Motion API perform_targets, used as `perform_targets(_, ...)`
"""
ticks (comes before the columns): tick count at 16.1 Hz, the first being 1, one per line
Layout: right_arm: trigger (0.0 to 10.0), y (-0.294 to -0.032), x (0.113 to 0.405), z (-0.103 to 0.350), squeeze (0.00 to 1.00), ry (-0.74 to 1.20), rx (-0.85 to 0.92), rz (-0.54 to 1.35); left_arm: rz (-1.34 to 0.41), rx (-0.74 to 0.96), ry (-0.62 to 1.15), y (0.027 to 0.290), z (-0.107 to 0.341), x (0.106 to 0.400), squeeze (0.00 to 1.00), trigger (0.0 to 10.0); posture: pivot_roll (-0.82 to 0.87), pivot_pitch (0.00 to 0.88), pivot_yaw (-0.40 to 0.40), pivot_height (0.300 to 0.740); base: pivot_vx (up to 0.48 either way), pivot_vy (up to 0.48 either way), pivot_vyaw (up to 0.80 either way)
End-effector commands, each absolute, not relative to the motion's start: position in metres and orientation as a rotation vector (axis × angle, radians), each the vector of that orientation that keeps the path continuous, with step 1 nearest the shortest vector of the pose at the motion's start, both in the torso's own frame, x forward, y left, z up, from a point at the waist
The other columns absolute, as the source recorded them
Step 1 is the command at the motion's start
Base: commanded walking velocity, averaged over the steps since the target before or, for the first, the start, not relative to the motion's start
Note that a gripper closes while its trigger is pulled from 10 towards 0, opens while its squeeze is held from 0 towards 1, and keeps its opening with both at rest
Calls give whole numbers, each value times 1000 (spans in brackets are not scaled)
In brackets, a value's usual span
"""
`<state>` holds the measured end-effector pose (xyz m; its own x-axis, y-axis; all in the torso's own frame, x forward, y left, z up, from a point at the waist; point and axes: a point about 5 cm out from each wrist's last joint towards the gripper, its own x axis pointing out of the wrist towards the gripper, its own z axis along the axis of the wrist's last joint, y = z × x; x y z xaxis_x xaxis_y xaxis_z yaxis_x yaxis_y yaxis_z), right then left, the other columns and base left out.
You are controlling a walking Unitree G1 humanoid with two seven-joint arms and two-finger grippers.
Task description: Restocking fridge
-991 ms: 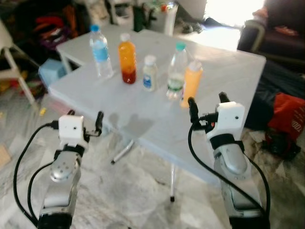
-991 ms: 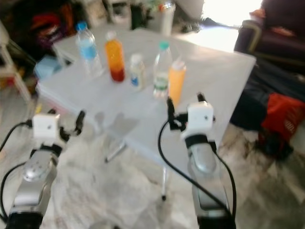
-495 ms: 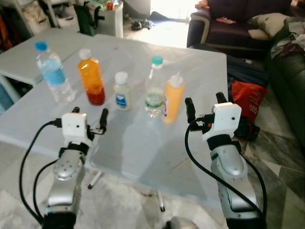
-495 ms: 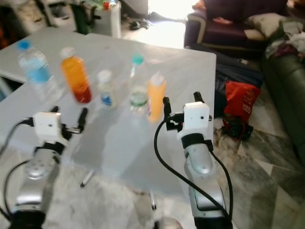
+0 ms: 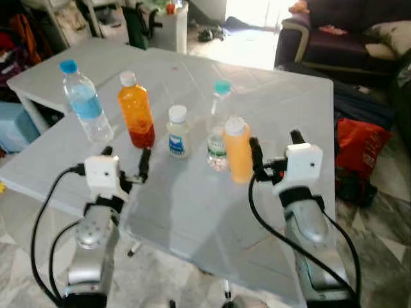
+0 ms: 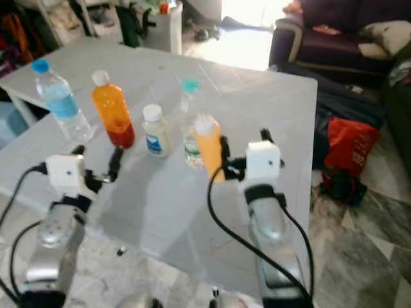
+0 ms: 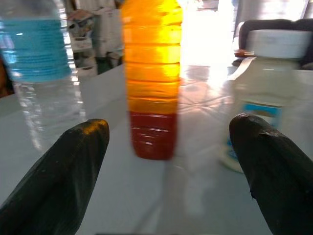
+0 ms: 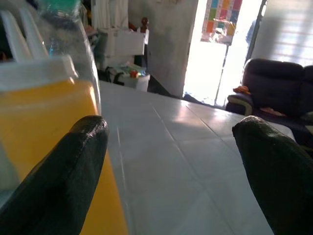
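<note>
Five bottles stand in a row on the white table point(image 5: 192, 212): a water bottle point(image 5: 83, 102) with a blue cap, an orange-red juice bottle point(image 5: 136, 112), a small white bottle point(image 5: 178, 133), a clear bottle point(image 5: 219, 125) with a teal cap, and an orange squeeze bottle point(image 5: 238, 151). My left gripper point(image 5: 125, 159) is open, low over the table just short of the juice bottle point(image 7: 152, 73), which lines up between its fingers. My right gripper point(image 5: 275, 146) is open beside the squeeze bottle point(image 8: 44, 137), one finger close against it.
A dark sofa point(image 5: 347, 32) stands at the back right, with a red bag point(image 5: 359, 147) on the floor by the table's right edge. A blue bin point(image 5: 16, 125) and cluttered shelves lie to the left. The marble floor shows below the table's near edge.
The camera has come closer to the table. Both grippers now reach over its near part, nearer the bottles; both stay open and hold nothing.
</note>
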<state>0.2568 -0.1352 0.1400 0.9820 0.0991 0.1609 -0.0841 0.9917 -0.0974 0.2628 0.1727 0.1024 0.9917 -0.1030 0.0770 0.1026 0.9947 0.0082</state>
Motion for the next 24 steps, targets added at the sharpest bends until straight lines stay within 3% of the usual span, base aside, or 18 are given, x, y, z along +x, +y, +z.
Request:
perform_targets(1, 10000, -135, 257, 144, 0, -183, -96, 97, -106, 10, -85, 174, 106, 262, 0, 10000, -75, 22, 16, 740, 0, 0, 0)
perform_targets(14, 10000, -139, 267, 151, 0, -194, -86, 141, -124, 19, -76, 171, 105, 262, 0, 10000, -75, 31, 18, 740, 0, 0, 0)
perform_targets(24, 10000, -127, 252, 147, 0, -171, -24, 237, -122, 21, -72, 171, 104, 263, 0, 10000, -83, 31, 18, 740, 0, 0, 0)
